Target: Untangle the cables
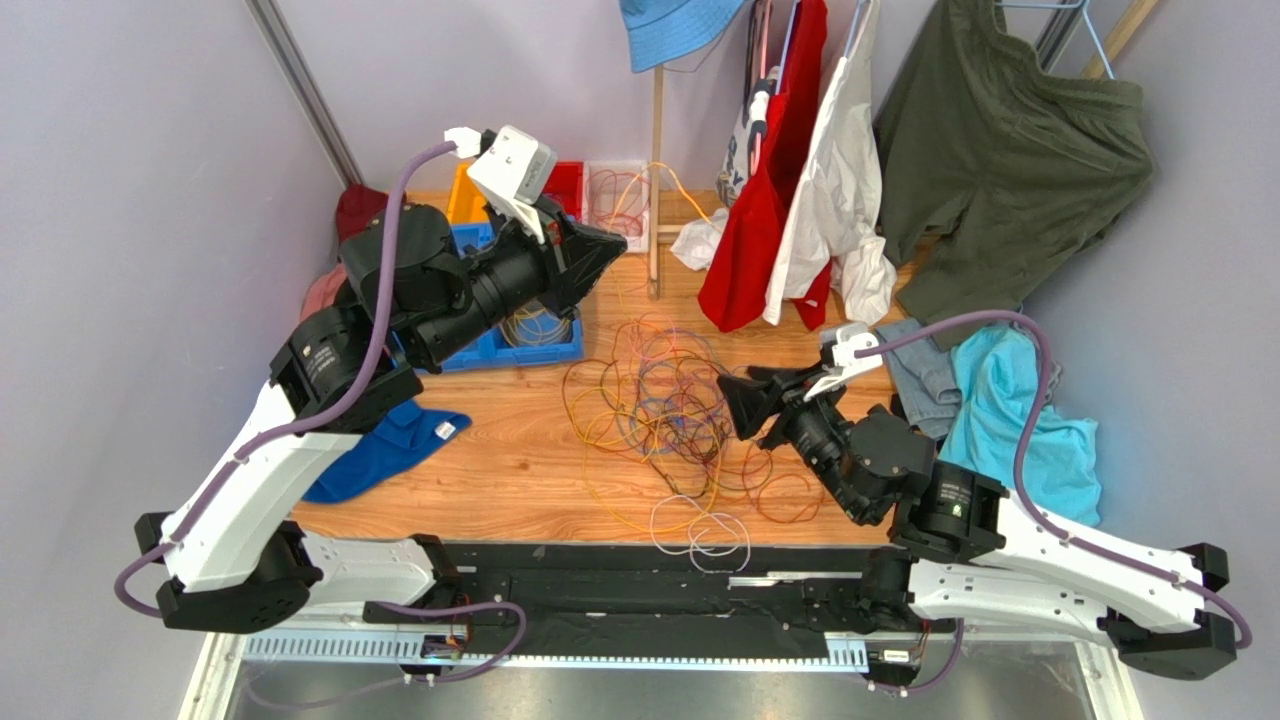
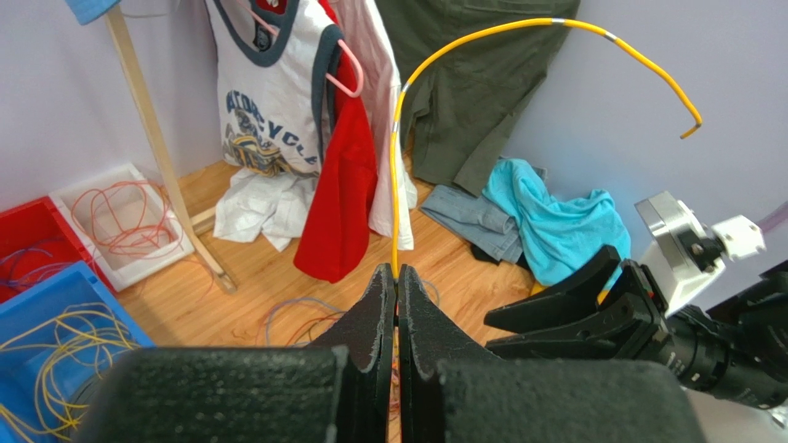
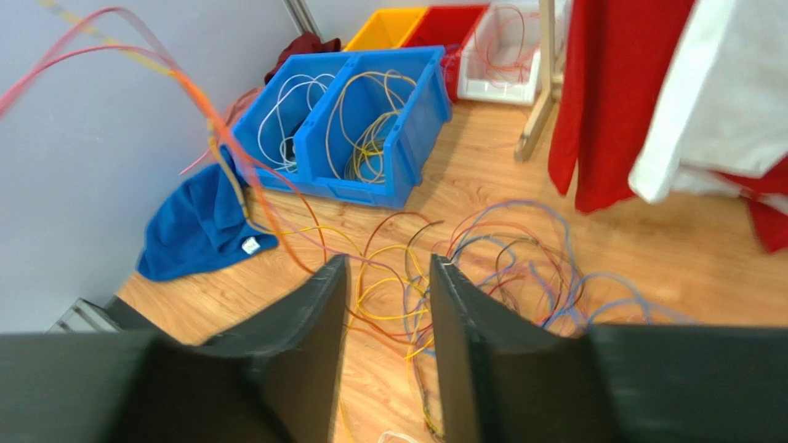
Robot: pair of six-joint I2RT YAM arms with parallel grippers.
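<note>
A tangle of cables (image 1: 676, 413) in orange, yellow, purple, red and brown lies on the wooden table; a white loop (image 1: 706, 533) lies near the front edge. My left gripper (image 1: 613, 249) is raised above the blue bins. In the left wrist view it (image 2: 397, 270) is shut on a yellow cable (image 2: 481, 35) that arcs up and right to a free end. My right gripper (image 1: 736, 399) is at the tangle's right edge. In the right wrist view it (image 3: 388, 266) is open and empty above the tangle (image 3: 499, 258). Blurred orange strands (image 3: 185, 83) rise at left.
Blue bins (image 1: 519, 342) hold yellow and white cables; red (image 1: 568, 183), orange (image 1: 463, 195) and white (image 1: 616, 192) bins stand behind. A wooden pole (image 1: 657, 180) holds hanging clothes (image 1: 774, 180). A teal cloth (image 1: 1022, 405) lies right, a blue cloth (image 1: 383, 450) left.
</note>
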